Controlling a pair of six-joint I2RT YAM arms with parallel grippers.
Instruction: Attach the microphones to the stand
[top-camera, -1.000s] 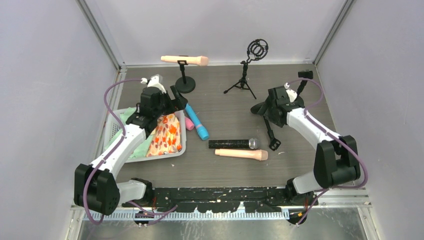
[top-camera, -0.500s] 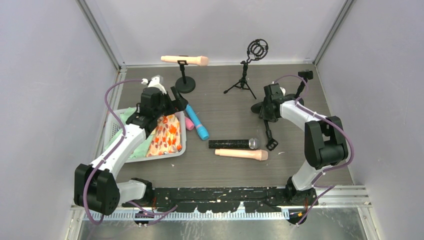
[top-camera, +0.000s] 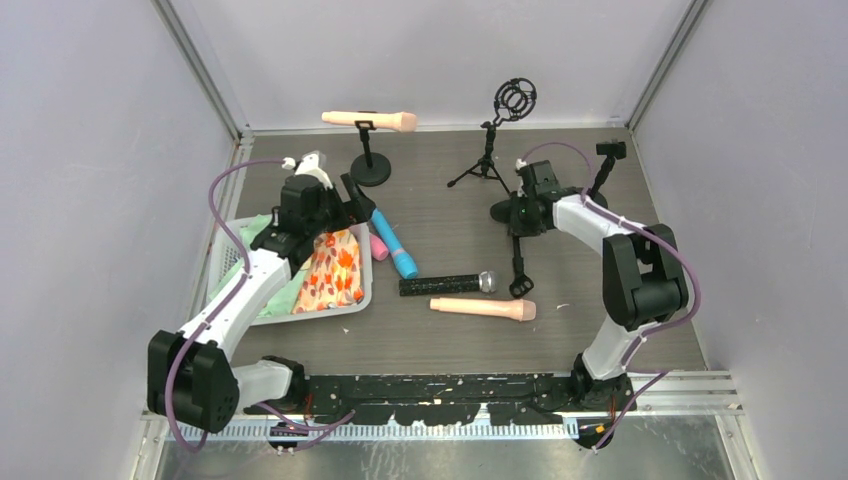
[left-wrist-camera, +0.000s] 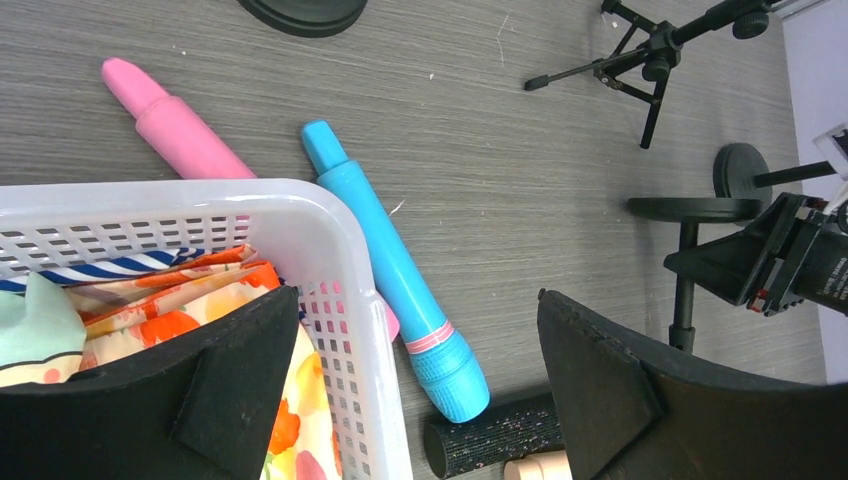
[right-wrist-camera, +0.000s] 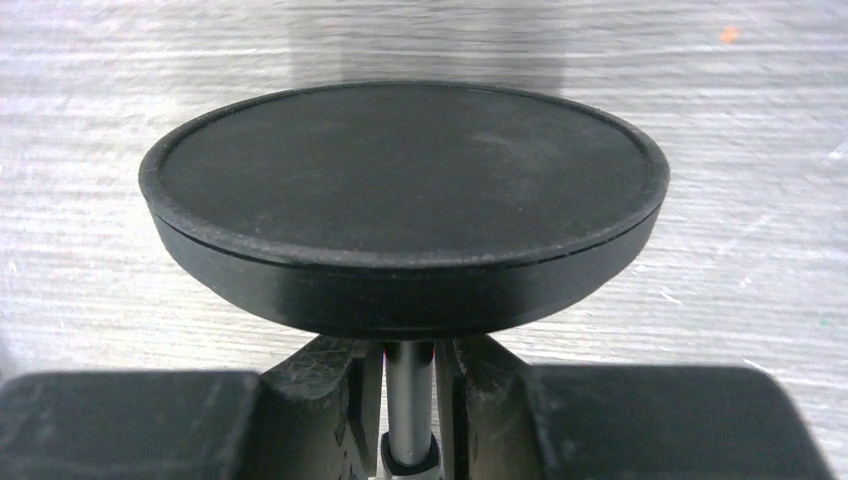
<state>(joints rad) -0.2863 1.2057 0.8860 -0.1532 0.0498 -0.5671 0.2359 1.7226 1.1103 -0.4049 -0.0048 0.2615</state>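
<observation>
1. A pale lilac-grey left wall panel (top-camera: 90, 150) meets the plain back wall (top-camera: 430, 50) at a slanted aluminium corner post (top-camera: 200, 70). Both walls enclose a grey wood-grain bench (top-camera: 440, 345).
2. At the bench's left, a white perforated plastic basket (top-camera: 310, 313) holds an orange flowered cloth (top-camera: 335, 270) and a mint-green cloth (top-camera: 288, 292).
3. The white-and-black left arm (top-camera: 245, 285) reaches over the basket. Its jaws stand wide apart above the basket's far corner, holding nothing.
4. Just beside the basket, a pink stick-shaped microphone (left-wrist-camera: 175, 125) and a bright blue stick-shaped microphone (left-wrist-camera: 390, 270) lie side by side.
5. At the back, a peach-beige microphone (top-camera: 370, 120) sits level in an upright black round-based stand (top-camera: 370, 168).
6. Mid-bench, a black speckled microphone with a silver mesh head (top-camera: 445, 284) lies parallel to a second peach-beige microphone (top-camera: 482, 308).
7. A black tripod stand with a ring mount (top-camera: 488, 160) stands upright at the back.
8. The right arm (top-camera: 590, 225) has its jaws clamped on the thin metal pole of a tipped black disc-based stand (right-wrist-camera: 400, 200). The stand's clip end lies just beside the mesh head.
9. A small black clip stand (top-camera: 603, 170) stands upright near the right wall (top-camera: 760, 150).
</observation>
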